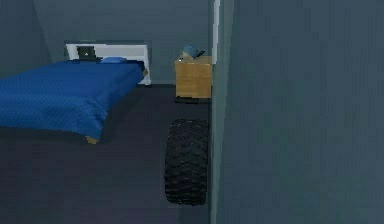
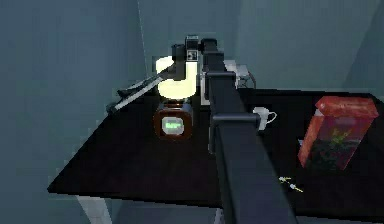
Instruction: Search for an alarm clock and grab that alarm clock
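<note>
In the arm side view a dark worktop (image 2: 120, 160) stands in a corner of blue-grey walls, and the arm (image 2: 235, 150) runs over it from 6 o'clock toward 12. At the arm's far end the pincer (image 2: 166, 72) reaches out toward 9 o'clock, level with a pale yellow cylinder (image 2: 177, 84) that stands on the worktop. Because that cylinder sits right at or behind the fingers, I cannot tell whether the pincer holds anything. The alarm clock (image 2: 175, 122), a dark reddish body with a small green display, stands on the worktop at 6 o'clock from the cylinder, just beside the arm on its 9 o'clock side. Across the arm, at 3 o'clock from the alarm clock, is a white mug (image 2: 262, 117), and farther toward 3 o'clock a red box (image 2: 338, 130) stands upright. A small pale object (image 2: 290, 181) lies at 7 o'clock from the box. The forward view looks into a bedroom: a blue bed (image 1: 60, 95) at 9 o'clock, a wooden nightstand (image 1: 193, 78) near 12 o'clock, and a black tyre (image 1: 186, 160) upright on the floor by a grey wall (image 1: 300, 110).
</note>
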Robot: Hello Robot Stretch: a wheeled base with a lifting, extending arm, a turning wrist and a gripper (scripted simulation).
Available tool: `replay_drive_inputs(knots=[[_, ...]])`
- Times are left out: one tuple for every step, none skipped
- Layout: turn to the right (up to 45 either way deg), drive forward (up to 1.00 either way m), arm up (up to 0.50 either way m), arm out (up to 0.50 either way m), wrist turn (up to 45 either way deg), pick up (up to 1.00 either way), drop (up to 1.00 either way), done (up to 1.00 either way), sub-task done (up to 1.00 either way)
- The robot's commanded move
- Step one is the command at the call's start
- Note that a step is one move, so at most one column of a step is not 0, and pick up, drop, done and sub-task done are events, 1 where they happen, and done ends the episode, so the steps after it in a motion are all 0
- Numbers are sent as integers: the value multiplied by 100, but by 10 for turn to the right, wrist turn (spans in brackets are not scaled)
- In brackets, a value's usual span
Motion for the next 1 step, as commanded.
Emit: replay_drive_inputs(knots=[[0,0,0,0,450,0,0,0,0]])
